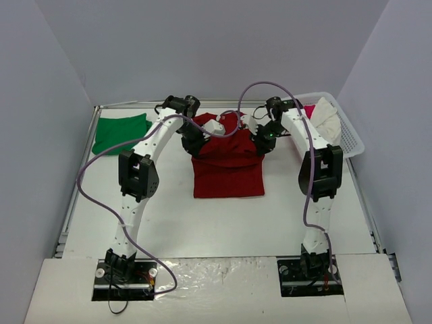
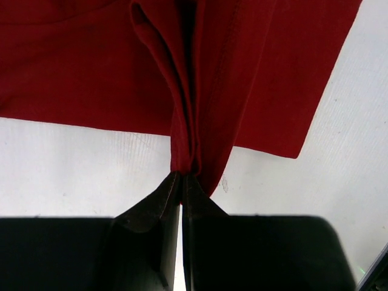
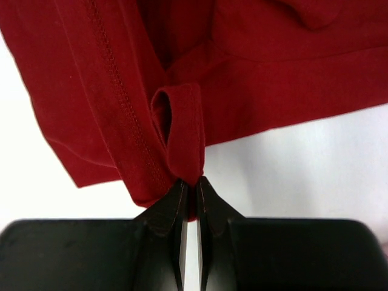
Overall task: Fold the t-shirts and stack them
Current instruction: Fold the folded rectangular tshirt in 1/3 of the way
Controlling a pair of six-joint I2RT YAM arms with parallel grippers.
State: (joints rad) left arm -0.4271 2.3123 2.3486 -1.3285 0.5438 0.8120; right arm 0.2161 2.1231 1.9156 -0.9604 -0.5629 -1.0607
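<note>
Large dark red soft cloth t-shirt (image 1: 227,174) sits mid-table, between the two arms. Its near half lies flat on the white table (image 1: 223,223), while the far half is bunched up under the wrists.

The left gripper (image 2: 182,182) is clenched on the dark red shirt, with a gathered pleat of cloth running straight into the closed tips. The right gripper (image 3: 193,185) is also clenched on it, pinching a small rolled loop of fabric next to a stitched hem. Nothing is loose in either pincer.

The two grips are on opposite sides of the far part of the shirt, left and right. That probably keeps the edge level so the cloth comes over evenly and not skewed. From the look of it, the step in hand is a fold of the far part toward the near hem.

The bright green soft cloth t-shirt (image 1: 120,133) lies at the far left of the table, well apart from the red one. It looks compact and roughly rectangular, likely folded and waiting as the stack base, though the seams are too small to check.

A white plastic mesh basket (image 1: 351,135) stands at the far right holding white cloth (image 1: 327,118) and something pink. Neither arm touches it.

Risk: each pinch holds several layers, so a layer could slip and the fold could land crooked.
</note>
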